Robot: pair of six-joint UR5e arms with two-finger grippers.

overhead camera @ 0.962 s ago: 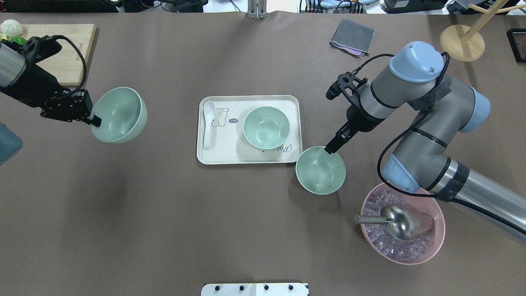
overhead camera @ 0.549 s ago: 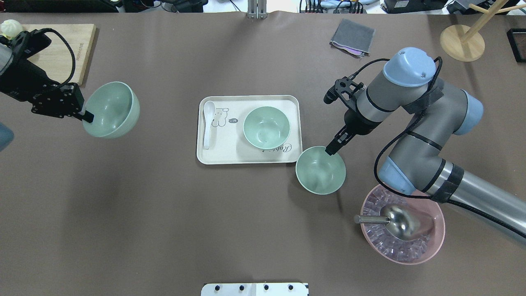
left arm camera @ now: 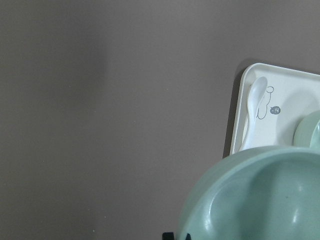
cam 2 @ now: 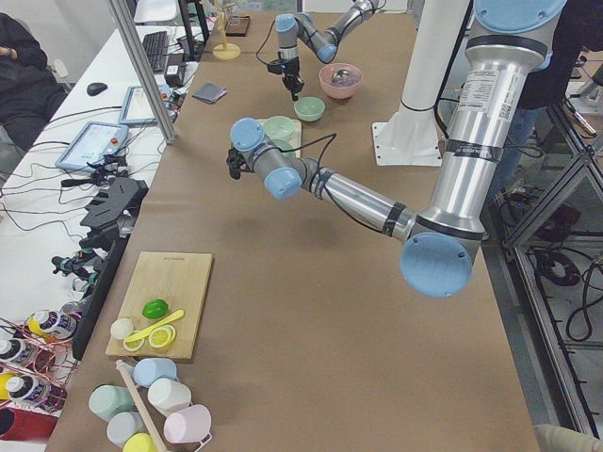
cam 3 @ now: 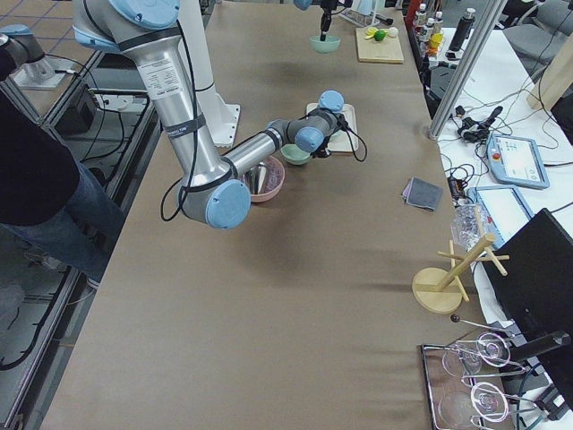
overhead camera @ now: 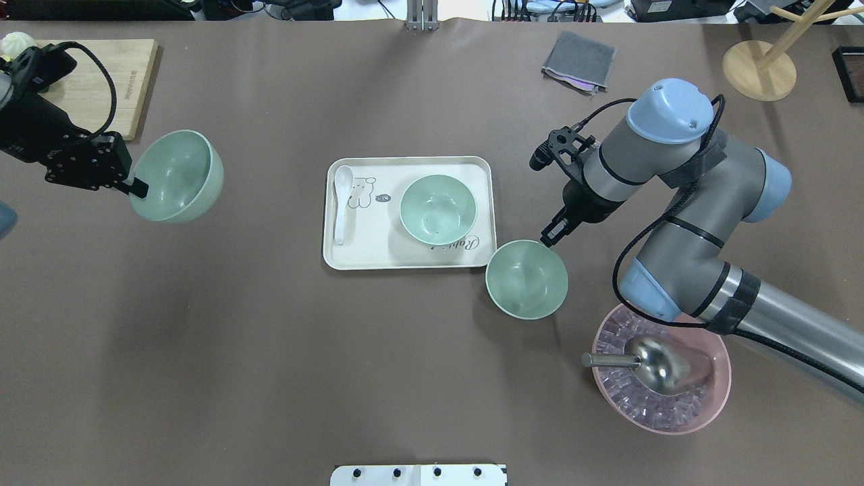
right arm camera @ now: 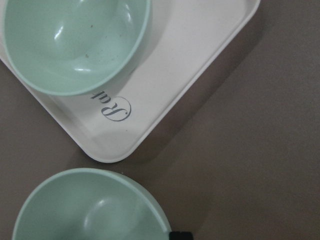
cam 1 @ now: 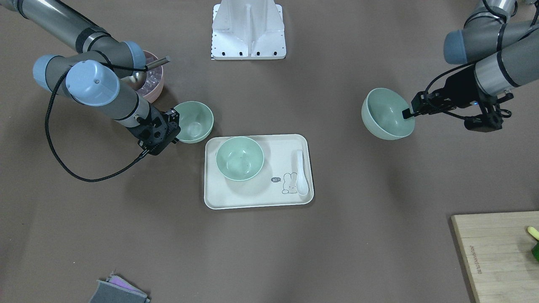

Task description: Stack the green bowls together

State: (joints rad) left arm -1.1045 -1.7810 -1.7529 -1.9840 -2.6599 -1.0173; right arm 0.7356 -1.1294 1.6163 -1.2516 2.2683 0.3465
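One green bowl (overhead camera: 181, 175) hangs tilted, rim pinched in the left tool (overhead camera: 139, 188); level it before nesting. Right tool (overhead camera: 549, 237): grip unclear.

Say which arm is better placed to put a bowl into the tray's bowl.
Likely the left: the left fingers hold a lifted green bowl. The right fingers are closing at the rim of the bowl beside the tray.
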